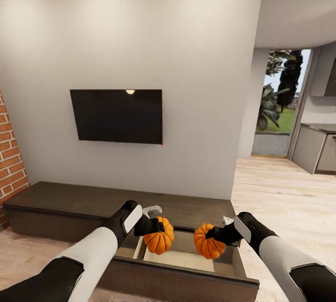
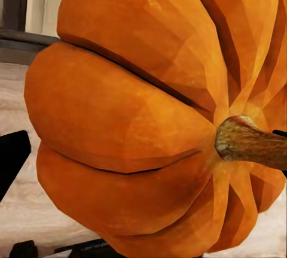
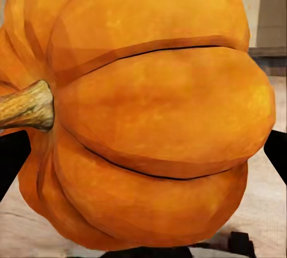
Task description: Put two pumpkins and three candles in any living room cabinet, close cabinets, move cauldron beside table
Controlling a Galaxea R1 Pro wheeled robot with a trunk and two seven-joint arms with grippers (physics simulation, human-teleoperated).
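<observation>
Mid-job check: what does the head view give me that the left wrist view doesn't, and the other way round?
Head view alone: both grippers, left and right, each holding a ribbed orange pumpkin above the open pale-wood drawer of the long dark-brown cabinet, below the black wall TV. Left wrist view alone: the brown stem of the left pumpkin. Shared: the left pumpkin.

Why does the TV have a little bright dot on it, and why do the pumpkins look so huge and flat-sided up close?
Head view: the TV mirrors a ceiling light near its top edge. Left wrist view: the left pumpkin sits right at the lens, showing flat rendered facets. Right wrist view: the right pumpkin looks the same.
</observation>
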